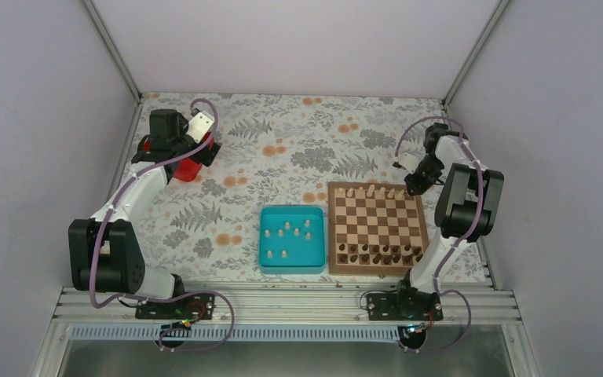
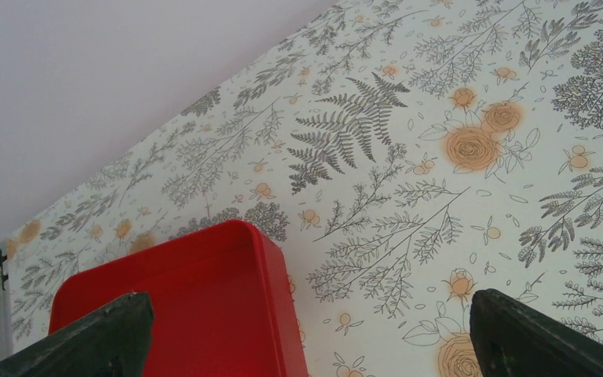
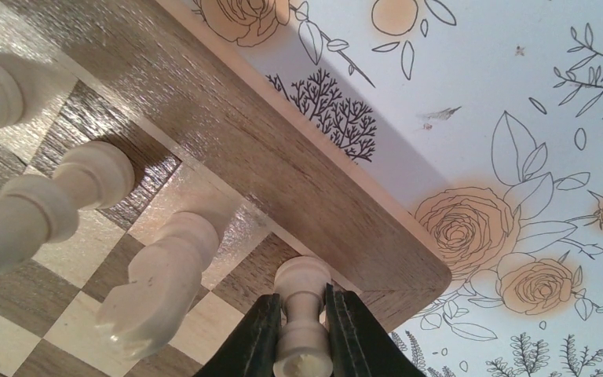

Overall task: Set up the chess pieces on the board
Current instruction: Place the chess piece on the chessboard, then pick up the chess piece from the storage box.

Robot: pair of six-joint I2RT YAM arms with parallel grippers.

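**Right gripper pinches a pale chessman at the board's far right corner**

Two black fingers [image 3: 263,338] of the right gripper [image 3: 302,318] are clamped on the stem of one pale chessman [image 3: 302,275]. It stands upright over the corner square of the board [image 3: 283,157], just inside the brown border. Whether its base touches the wood cannot be told. Three more pale pieces stand beside it along the same edge row in the wrist view, which makes four there.

From above, the board lies in front of the right arm, with about six pale pieces [image 1: 370,191] lined up on its far row. Dark chessmen [image 1: 377,253] crowd its near edge, too small to count exactly. Just left of the board sits one teal tray [image 1: 261,239], not touching it, and eight pale pieces stand scattered inside.

The left gripper [image 2: 308,314] is well apart from all this, at the far left of the flowered table [image 1: 283,149]. Its two fingers are spread wide and grasp nothing. One red container [image 2: 173,306] lies below them.
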